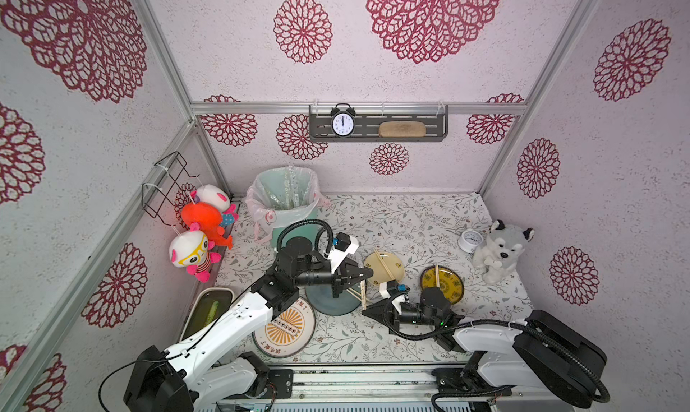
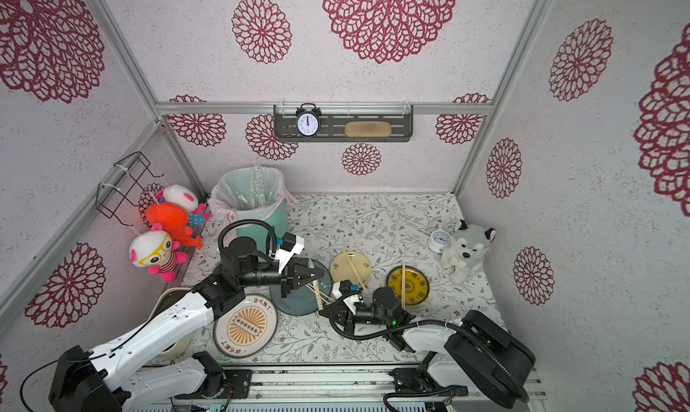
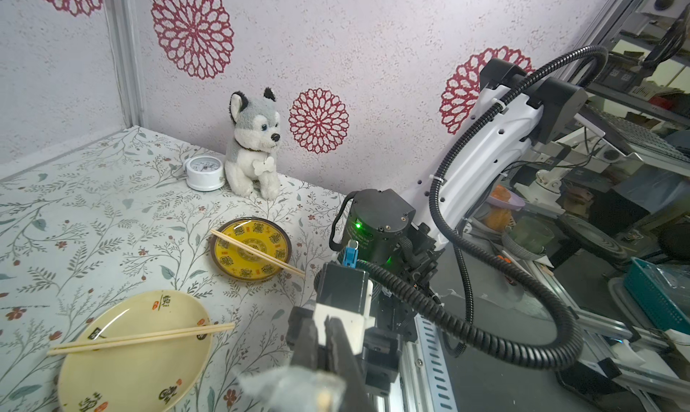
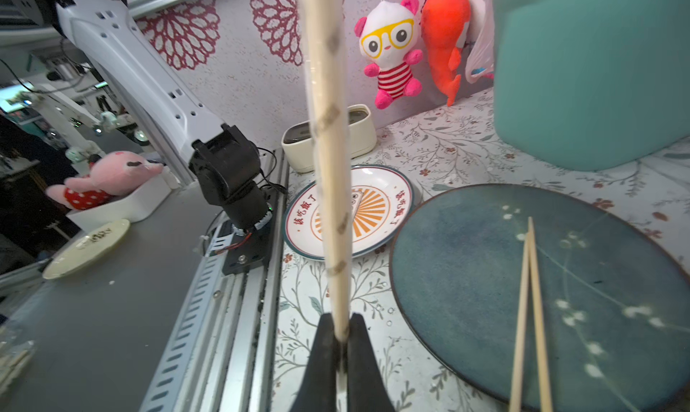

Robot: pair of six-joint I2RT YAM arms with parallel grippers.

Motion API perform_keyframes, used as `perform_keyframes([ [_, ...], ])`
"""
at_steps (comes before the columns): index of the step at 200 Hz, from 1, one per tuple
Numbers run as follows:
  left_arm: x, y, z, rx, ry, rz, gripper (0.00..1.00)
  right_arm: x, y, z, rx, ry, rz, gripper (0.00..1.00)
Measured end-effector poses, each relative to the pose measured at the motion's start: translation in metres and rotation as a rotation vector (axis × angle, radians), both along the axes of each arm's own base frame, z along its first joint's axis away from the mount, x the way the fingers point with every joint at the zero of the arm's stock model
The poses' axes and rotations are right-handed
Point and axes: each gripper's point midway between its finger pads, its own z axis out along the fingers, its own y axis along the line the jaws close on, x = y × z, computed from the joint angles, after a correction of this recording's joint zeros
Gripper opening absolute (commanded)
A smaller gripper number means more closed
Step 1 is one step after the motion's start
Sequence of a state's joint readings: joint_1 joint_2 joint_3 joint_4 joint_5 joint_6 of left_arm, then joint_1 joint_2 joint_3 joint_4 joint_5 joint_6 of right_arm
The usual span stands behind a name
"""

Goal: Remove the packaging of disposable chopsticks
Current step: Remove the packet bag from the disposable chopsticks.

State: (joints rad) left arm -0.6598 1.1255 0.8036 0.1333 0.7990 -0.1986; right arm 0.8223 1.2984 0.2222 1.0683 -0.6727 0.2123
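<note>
- Floral surface (image 1: 410, 223) inside pale walls (image 1: 347, 81) stamped with red rosettes; lined bin (image 2: 280, 216) at the back.
- Right hand (image 4: 341, 331) clamped on the sleeved disposable chopsticks (image 4: 328, 130), beside the blue plate (image 1: 325, 307).
- Left hand (image 1: 369, 272) closed, pinching the packaging (image 3: 291, 386) at their far end.

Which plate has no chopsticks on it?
The white plate with the orange sunburst; the blue plate, cream plate and yellow plate each hold chopsticks.
</note>
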Motion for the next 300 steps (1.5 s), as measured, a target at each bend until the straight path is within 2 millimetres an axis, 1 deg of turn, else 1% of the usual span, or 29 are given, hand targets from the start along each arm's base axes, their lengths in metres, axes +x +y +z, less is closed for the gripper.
perform_keyframes([
  [43,0.001,0.000,-0.001,0.002,0.002,0.002,0.00,0.000,0.002,-0.001,-0.003,-0.004,0.012,0.00],
  [45,0.001,0.000,0.000,0.001,0.002,0.002,0.02,0.000,0.002,0.000,-0.002,-0.005,0.011,0.00],
  [49,0.001,0.000,0.000,0.000,0.001,0.002,0.07,0.000,0.002,0.000,-0.001,-0.006,0.011,0.00],
  [51,0.001,0.000,0.000,0.000,0.001,0.002,0.13,0.000,0.002,0.000,-0.001,-0.006,0.011,0.00],
  [59,0.001,0.000,0.000,-0.002,0.000,0.003,0.47,0.000,0.002,0.000,0.001,-0.007,0.011,0.00],
  [64,0.001,0.000,0.001,-0.003,-0.001,0.002,0.62,0.000,0.002,0.001,0.003,-0.009,0.010,0.00],
  [69,0.001,0.000,0.001,-0.006,0.000,0.003,0.75,0.001,0.002,0.001,0.003,-0.008,0.007,0.00],
  [70,0.001,0.000,0.002,-0.006,0.000,0.003,0.79,0.001,0.002,0.001,0.003,-0.009,0.007,0.00],
  [72,0.001,0.000,0.002,-0.007,0.001,0.003,0.95,0.001,0.002,0.001,0.003,-0.009,0.006,0.00],
  [73,0.001,0.000,0.002,-0.008,0.000,0.004,0.98,0.001,0.002,0.001,0.004,-0.010,0.004,0.00],
  [74,0.001,0.000,0.002,-0.008,0.000,0.004,1.00,0.002,0.002,0.001,0.004,-0.009,0.003,0.00],
  [78,0.001,0.000,0.002,-0.009,-0.001,0.007,0.98,0.002,0.002,0.001,0.004,-0.010,0.002,0.00],
  [101,0.002,0.003,0.004,-0.037,-0.017,0.033,0.98,0.003,0.000,0.003,0.007,-0.017,-0.010,0.00],
  [106,0.002,0.005,0.003,-0.043,-0.018,0.041,1.00,0.002,-0.001,0.003,0.007,-0.017,-0.011,0.00],
  [126,0.003,0.009,-0.002,-0.079,-0.011,0.076,0.86,-0.001,-0.003,0.001,0.005,-0.017,-0.013,0.00],
  [142,0.004,0.011,-0.006,-0.113,-0.001,0.096,0.67,-0.004,-0.004,0.000,0.002,-0.018,-0.011,0.00],
  [150,0.004,0.012,-0.007,-0.127,0.000,0.104,0.50,-0.005,-0.003,-0.001,-0.001,-0.021,-0.006,0.00],
  [155,0.005,0.012,-0.007,-0.140,0.010,0.107,0.44,-0.006,-0.002,-0.001,-0.002,-0.023,-0.002,0.00],
  [182,0.006,0.010,0.006,-0.205,-0.019,0.097,0.31,-0.012,0.000,-0.002,-0.007,-0.033,0.018,0.00],
  [193,0.004,0.009,0.012,-0.229,-0.029,0.079,0.18,-0.013,0.000,-0.002,-0.007,-0.035,0.021,0.00],
  [197,0.003,0.009,0.014,-0.237,-0.029,0.075,0.15,-0.013,0.001,-0.002,-0.005,-0.036,0.022,0.00],
  [215,-0.001,0.009,0.021,-0.262,-0.043,0.052,0.14,-0.013,0.001,-0.001,0.002,-0.043,0.021,0.00],
  [232,-0.002,0.010,0.023,-0.280,-0.054,0.050,0.19,-0.013,0.001,0.000,0.006,-0.046,0.021,0.00],
  [244,-0.004,0.012,0.017,-0.285,-0.051,0.052,0.19,-0.013,0.000,-0.001,0.007,-0.047,0.019,0.00],
  [262,-0.009,0.011,0.002,-0.276,-0.022,0.051,0.19,-0.013,0.000,-0.002,0.006,-0.046,0.017,0.00],
  [275,-0.014,0.009,-0.005,-0.269,-0.010,0.043,0.19,-0.012,0.000,-0.002,0.006,-0.047,0.013,0.00],
  [289,-0.017,0.008,-0.008,-0.267,-0.005,0.038,0.11,-0.012,0.000,-0.003,0.004,-0.046,0.013,0.00],
  [297,-0.017,0.008,-0.009,-0.267,-0.005,0.041,0.00,-0.012,0.000,-0.004,0.004,-0.046,0.014,0.00],
  [300,-0.017,0.008,-0.010,-0.266,-0.010,0.045,0.00,-0.013,0.001,-0.004,0.004,-0.046,0.016,0.00],
])
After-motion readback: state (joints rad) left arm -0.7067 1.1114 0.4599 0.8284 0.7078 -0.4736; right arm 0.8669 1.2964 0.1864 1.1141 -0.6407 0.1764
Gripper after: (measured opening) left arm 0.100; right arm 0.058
